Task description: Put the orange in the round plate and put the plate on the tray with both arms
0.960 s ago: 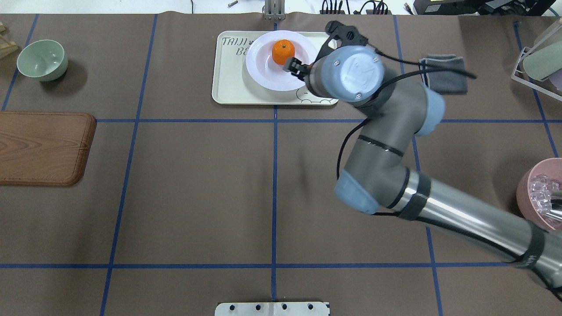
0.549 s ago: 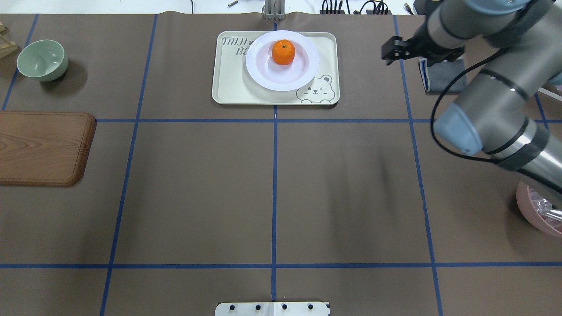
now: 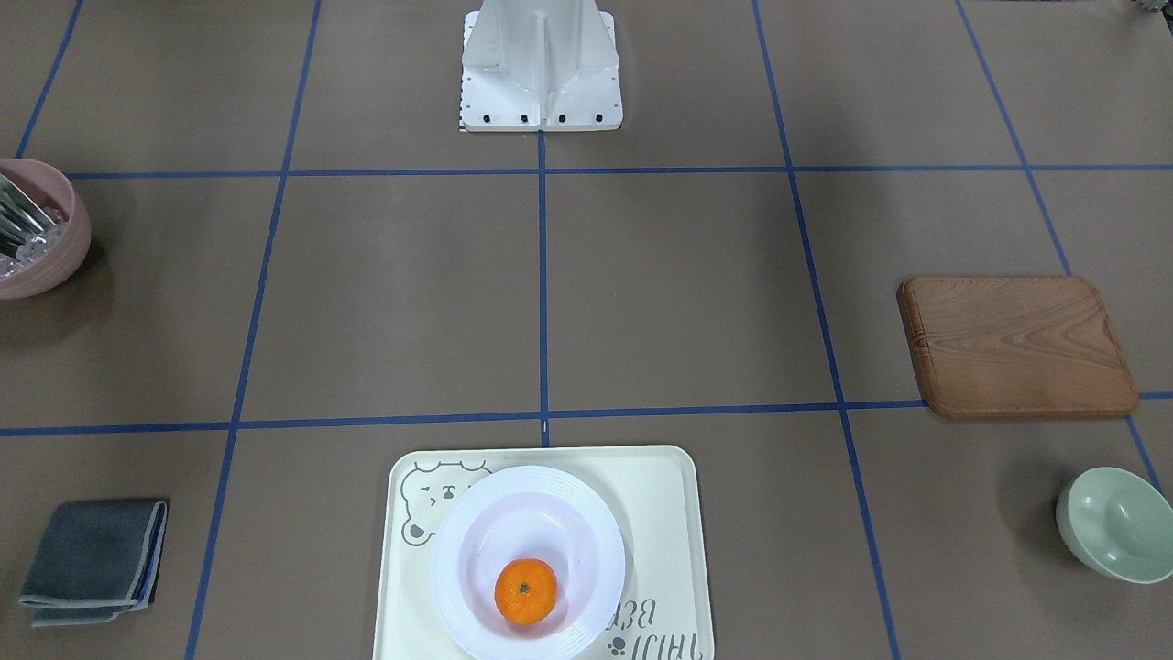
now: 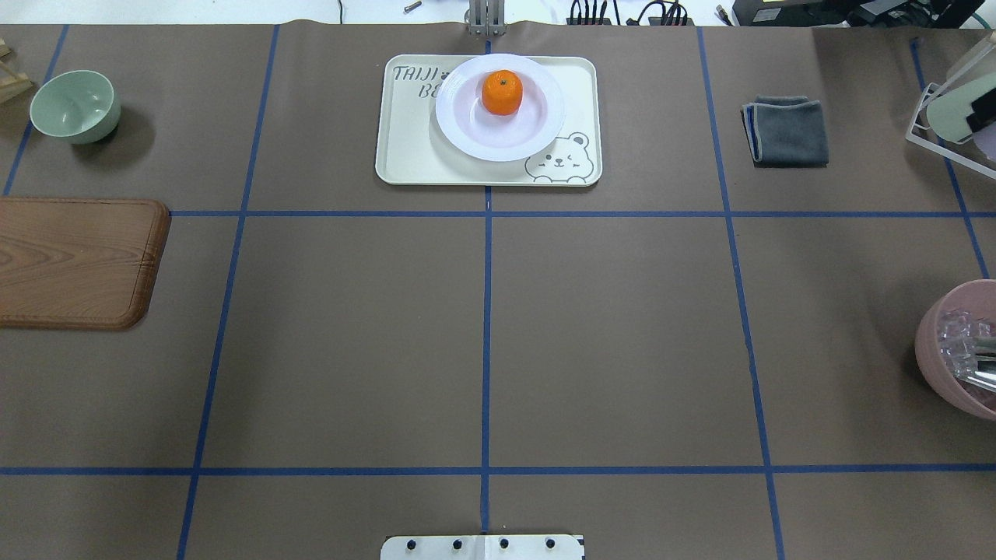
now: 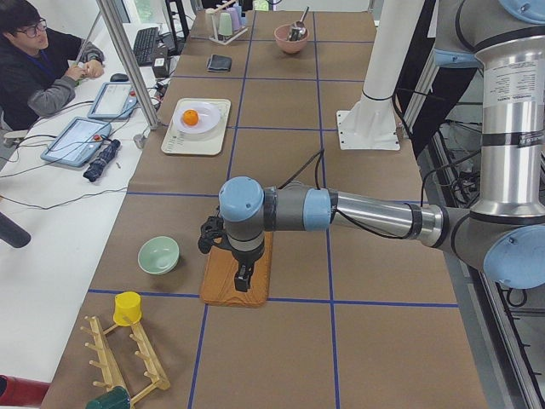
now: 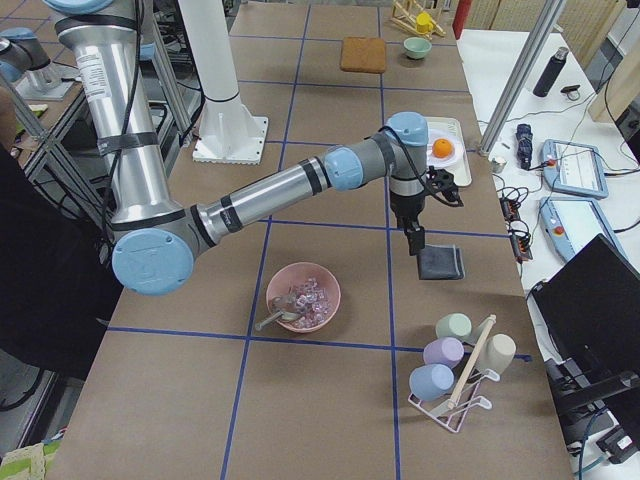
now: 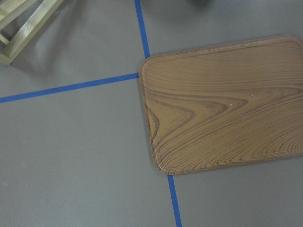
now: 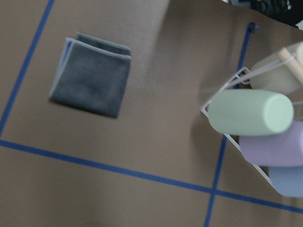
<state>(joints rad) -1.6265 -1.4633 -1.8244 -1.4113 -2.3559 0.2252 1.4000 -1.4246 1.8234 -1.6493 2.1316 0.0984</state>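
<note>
The orange [image 4: 502, 92] lies in the sunken centre of the white round plate [image 4: 453, 128]. The plate rests on the cream tray [image 4: 405, 159] at the far middle of the table. The front-facing view shows the same: orange [image 3: 526, 591], plate [image 3: 455, 559], tray [image 3: 664, 513]. Neither arm appears in the overhead or front-facing views. In the left side view my left gripper [image 5: 242, 278] hangs over the wooden board. In the right side view my right gripper [image 6: 413, 243] hangs above the grey cloth, away from the tray. I cannot tell whether either is open or shut.
A wooden board [image 4: 74, 260] and a pale-green bowl [image 4: 75, 105] sit on the left. A folded grey cloth [image 4: 786, 130], a cup rack [image 4: 953, 109] and a pink bowl [image 4: 961, 350] with ice and a spoon are on the right. A person [image 5: 38, 64] sits at a side table.
My right arm has pulled back from the plate, swung right past the grey cloth and left the overhead view. The plate with the orange stays on the tray.
</note>
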